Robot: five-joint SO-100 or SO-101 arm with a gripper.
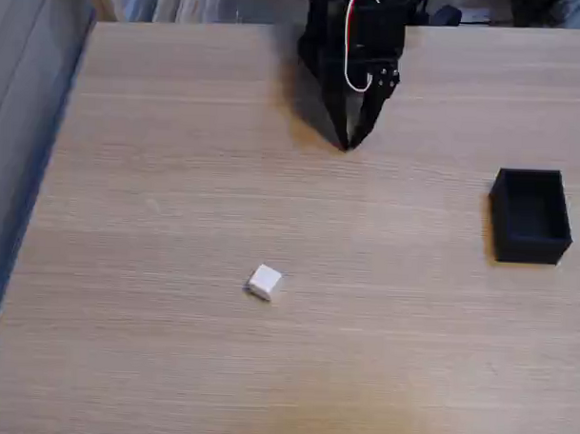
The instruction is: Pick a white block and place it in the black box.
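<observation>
Fixed view, looking down across a light wood-grain table (151,365). Working across from the left edge.

Far left: a grey surface (22,122) is running down beside the table's edge, at an angle.

Left of centre, toward the near side: the white block (265,282) is sitting on the bare tabletop, turned a little so one corner is pointing toward the camera. Nothing is touching it. It is lying well apart from both the arm and the box.

Centre, at the far edge of the table: the black arm is reaching down, with red and white wires (353,48) looping over its body. The gripper (348,143) is pointing down at the table, its two fingers meeting at the tips, so it is reading as closed and holding nothing. Its tips are hanging at or just above the wood; contact cannot be judged from this angle.

Right: the black box (529,215) is standing upright near the right edge, open top facing up, interior dark and looking empty.
</observation>
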